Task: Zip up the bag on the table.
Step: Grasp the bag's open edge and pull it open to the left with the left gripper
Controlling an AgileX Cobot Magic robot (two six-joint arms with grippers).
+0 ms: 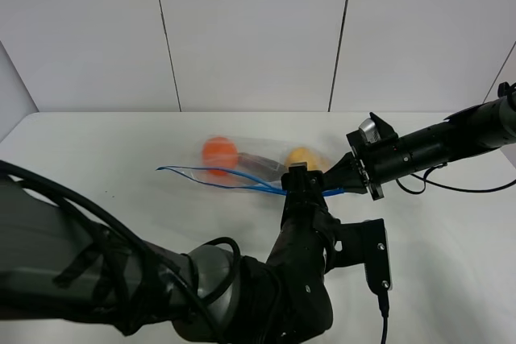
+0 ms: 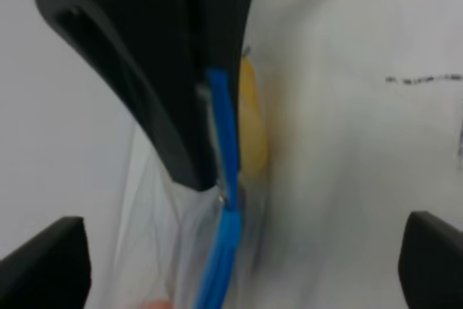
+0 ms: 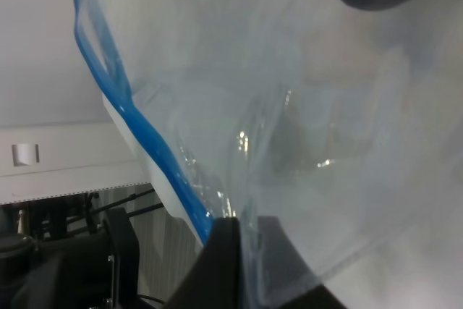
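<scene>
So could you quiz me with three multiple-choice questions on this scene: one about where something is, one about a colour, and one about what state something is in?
1. Where is the yellow fruit?
A) inside the bag, toward the end the right arm holds
B) outside the bag, lying beside it
C) held up in the air

2. What colour is the zipper strip?
A) red
B) blue
C) green

3. How is the right end effector?
A) wide open, high above the bag
B) shut on the bag's end
C) resting well away from the bag

Answers:
1 A: the fruit shows through the clear plastic.
2 B: a blue line runs along the bag's edge.
3 B: it pinches the plastic right by the zipper strip.
</scene>
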